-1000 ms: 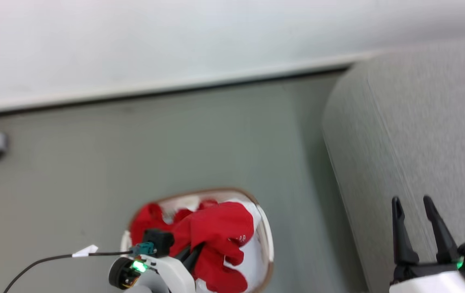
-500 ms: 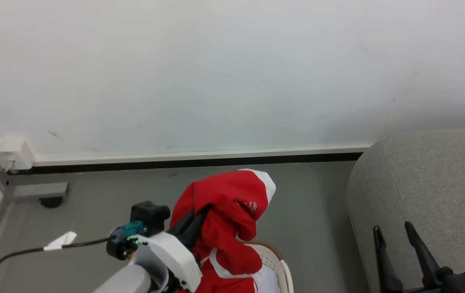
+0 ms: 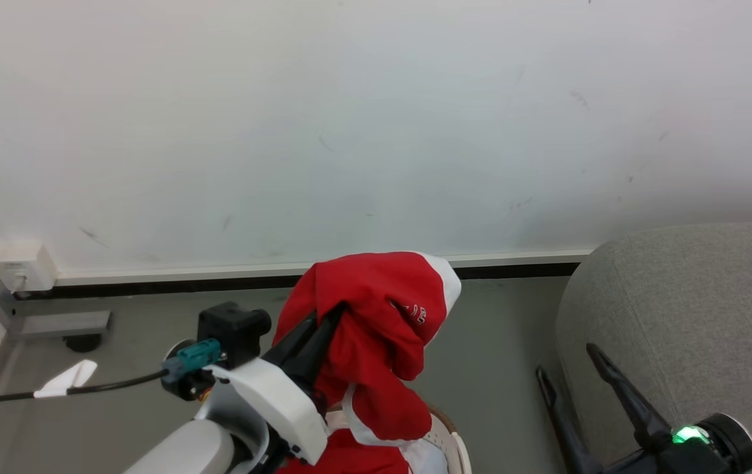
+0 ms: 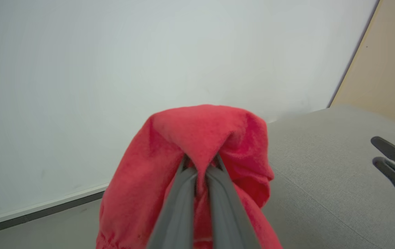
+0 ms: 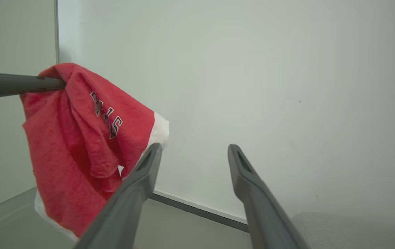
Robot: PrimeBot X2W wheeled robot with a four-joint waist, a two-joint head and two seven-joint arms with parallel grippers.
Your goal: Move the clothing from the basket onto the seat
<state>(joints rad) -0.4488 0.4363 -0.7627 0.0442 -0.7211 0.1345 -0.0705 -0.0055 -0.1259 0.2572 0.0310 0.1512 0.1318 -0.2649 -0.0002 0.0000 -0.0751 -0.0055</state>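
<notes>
The left gripper (image 3: 329,319) was clamped on the clothing (image 3: 379,296), hung above the basket (image 3: 458,449); the seat (image 3: 691,303) lay right, nearer the wide-open, empty right gripper (image 3: 565,360).

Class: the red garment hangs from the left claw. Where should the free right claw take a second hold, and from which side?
Probably the white-trimmed edge of the red garment, approached from the seat side. The left claw pinches its top fold, so the cloth drapes loose, and that edge juts toward the open right claw as a thin flap.
</notes>
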